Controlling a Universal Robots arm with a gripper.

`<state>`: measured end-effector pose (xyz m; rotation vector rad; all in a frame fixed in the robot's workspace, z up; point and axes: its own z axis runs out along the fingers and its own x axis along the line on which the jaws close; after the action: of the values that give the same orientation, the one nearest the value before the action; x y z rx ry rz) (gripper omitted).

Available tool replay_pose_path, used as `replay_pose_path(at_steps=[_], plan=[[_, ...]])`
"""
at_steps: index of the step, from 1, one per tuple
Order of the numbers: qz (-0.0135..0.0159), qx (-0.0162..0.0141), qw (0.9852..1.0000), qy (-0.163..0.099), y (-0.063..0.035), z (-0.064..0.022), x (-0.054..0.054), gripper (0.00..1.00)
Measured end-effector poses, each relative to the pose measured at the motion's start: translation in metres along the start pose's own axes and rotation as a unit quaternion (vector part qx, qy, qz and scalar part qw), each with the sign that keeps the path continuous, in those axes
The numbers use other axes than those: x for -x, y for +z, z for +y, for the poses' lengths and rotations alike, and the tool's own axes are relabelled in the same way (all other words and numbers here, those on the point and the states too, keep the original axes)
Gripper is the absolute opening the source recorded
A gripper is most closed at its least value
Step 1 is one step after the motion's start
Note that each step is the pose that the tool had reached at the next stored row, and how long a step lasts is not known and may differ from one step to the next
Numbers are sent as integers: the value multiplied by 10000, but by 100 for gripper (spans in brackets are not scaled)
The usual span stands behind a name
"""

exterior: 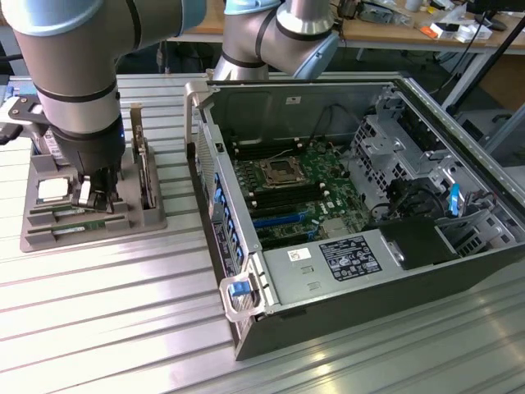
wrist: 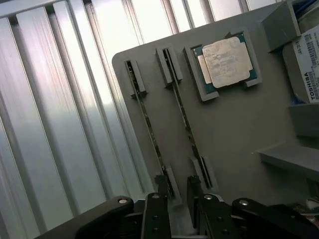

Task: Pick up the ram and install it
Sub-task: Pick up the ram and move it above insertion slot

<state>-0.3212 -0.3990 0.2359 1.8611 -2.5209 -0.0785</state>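
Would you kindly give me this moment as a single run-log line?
stage: pre-grasp | end effector: open, low over tray | ram: on edge in tray slot, not held | case: open

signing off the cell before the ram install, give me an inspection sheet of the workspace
surface: ribbed metal table
job's things: two ram sticks on edge in slots of the grey tray; open computer case, motherboard exposed
clutter: processor chip and hard drive on the same tray
grippers: claw open, over the tray near the sticks' ends, holding nothing
cables: black wires inside the case
surroundings: wooden bench with small items behind
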Motion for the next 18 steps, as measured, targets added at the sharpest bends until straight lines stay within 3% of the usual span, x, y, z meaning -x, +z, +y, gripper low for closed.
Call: replay_pose_path(at_steps=[2, 11, 14, 15, 17, 18], plan=[[5, -3, 10000, -2, -122, 4, 3, 30], [6, -2, 10000, -11, -125, 5, 3, 30], [12, 1, 9999, -143, -125, 4, 3, 30], [19, 5, 9995, -310, -124, 4, 3, 30], [39, 16, 9971, -766, -121, 4, 3, 30], [49, 20, 9951, -983, -118, 4, 3, 30]])
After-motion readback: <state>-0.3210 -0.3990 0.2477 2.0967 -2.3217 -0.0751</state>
